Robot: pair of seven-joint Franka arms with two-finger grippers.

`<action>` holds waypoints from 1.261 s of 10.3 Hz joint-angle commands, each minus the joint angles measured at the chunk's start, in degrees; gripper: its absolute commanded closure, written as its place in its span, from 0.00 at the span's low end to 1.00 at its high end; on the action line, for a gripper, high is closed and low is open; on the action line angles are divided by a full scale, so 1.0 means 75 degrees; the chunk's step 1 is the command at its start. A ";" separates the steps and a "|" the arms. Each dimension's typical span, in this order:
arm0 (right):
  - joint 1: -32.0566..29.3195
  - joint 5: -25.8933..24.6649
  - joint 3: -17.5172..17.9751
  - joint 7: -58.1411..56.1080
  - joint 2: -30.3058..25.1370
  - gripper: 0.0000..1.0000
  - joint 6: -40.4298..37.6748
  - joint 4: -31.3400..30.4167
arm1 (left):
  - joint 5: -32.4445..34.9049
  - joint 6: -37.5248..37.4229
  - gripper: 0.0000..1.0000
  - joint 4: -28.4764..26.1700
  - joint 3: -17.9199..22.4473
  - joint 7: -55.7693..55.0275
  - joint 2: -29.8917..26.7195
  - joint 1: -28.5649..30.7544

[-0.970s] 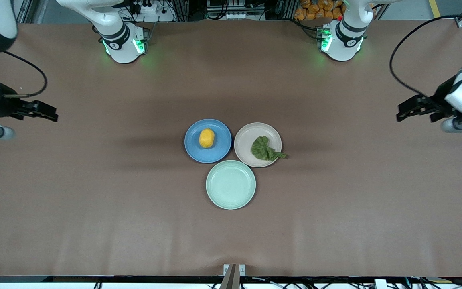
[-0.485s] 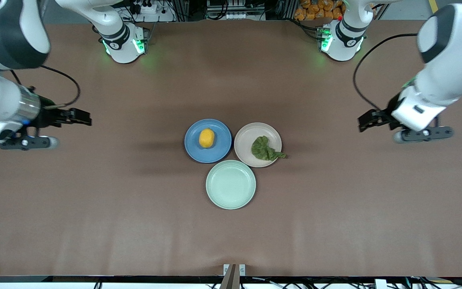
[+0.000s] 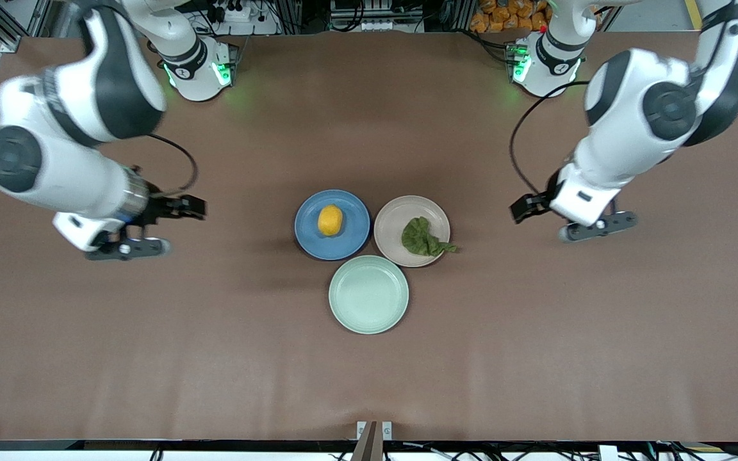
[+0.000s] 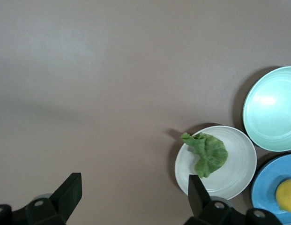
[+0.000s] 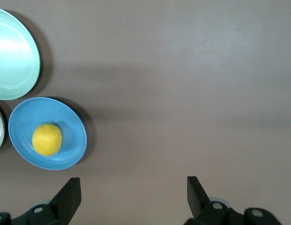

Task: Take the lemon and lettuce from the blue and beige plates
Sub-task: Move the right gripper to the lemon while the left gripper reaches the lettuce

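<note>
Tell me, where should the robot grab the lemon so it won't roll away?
Probably across its narrow middle, coming straight down from above. The lemon is a smooth oval lying on its side in the shallow blue plate, so fingers closing on the two long flanks should hold better than on the rounded ends. The right gripper, open over bare table, is closest.

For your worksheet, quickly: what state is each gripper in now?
Left gripper: jaws open, empty, over bare table.
Right gripper: jaws open, empty, over bare table.
</note>
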 commanded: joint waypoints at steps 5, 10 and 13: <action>0.1334 0.0116 -0.0052 0.2390 0.1132 0.00 0.2218 -0.0378 | 0.1544 0.0624 0.00 0.0927 -0.0060 -0.3582 0.2136 -0.1433; 0.2179 0.0093 0.0018 0.3657 0.1717 0.00 0.3699 -0.0990 | 0.1463 0.1700 0.00 0.1187 -0.0048 -0.4919 0.3485 -0.1961; 0.2379 0.0058 0.0239 0.3742 0.1812 0.00 0.4760 -0.1771 | 0.1474 0.1972 0.00 0.1187 -0.0049 -0.5400 0.3862 -0.2183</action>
